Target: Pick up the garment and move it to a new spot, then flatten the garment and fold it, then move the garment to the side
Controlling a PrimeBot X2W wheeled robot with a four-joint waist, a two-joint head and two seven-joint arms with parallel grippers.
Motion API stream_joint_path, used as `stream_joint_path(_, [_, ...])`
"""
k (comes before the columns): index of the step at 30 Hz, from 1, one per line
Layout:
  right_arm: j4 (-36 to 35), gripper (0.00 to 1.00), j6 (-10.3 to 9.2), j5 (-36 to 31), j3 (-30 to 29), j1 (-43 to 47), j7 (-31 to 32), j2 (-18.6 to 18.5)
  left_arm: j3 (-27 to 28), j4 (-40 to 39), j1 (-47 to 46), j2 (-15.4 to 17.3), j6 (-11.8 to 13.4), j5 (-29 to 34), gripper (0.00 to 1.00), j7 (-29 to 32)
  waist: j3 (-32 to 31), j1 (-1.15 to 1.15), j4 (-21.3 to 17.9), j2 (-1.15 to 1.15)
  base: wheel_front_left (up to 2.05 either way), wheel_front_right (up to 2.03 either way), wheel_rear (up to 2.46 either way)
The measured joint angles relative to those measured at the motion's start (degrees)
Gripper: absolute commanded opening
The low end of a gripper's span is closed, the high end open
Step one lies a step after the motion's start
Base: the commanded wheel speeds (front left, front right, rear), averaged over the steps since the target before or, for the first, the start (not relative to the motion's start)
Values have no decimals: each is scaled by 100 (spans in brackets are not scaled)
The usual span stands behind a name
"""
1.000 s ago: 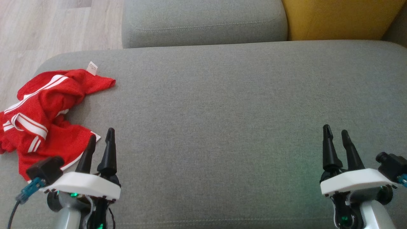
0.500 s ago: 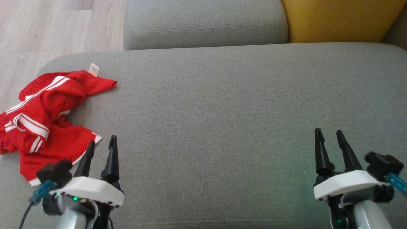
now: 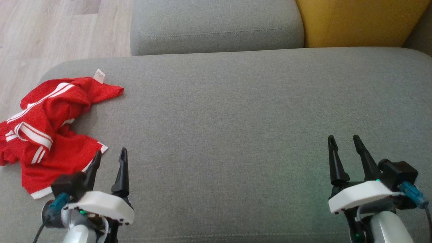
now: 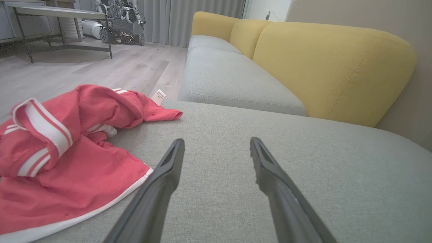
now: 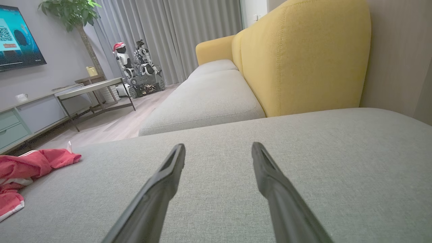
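Note:
The garment (image 3: 50, 128) is red with white stripes and a white tag, lying crumpled at the left end of a grey sofa cushion (image 3: 236, 111). It also appears in the left wrist view (image 4: 67, 152) and at the far left of the right wrist view (image 5: 23, 168). My left gripper (image 3: 110, 156) hovers open just right of the garment's lower hem, nothing between its fingers. Far to the right, my right gripper (image 3: 342, 141) is open over bare cushion.
A second grey seat cushion (image 3: 216, 23) lies beyond the near one, with a yellow backrest (image 3: 357, 20) at the upper right. Wooden floor (image 3: 50, 30) lies off the cushion's left edge. A low table (image 5: 91, 89) and another robot (image 5: 135, 67) stand across the room.
The left gripper has moved slightly toward the bottom of the head view; the right one shifted a little left. The garment lies as before. The camera has tipped slightly.

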Motion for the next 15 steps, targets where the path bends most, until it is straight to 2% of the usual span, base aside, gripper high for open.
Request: stream_joint_path(15, [-135,100,0,-728,64,7,1,4,-141,131,-1,48,68,860,100,-241,-42,0,24,0,0,0,0])
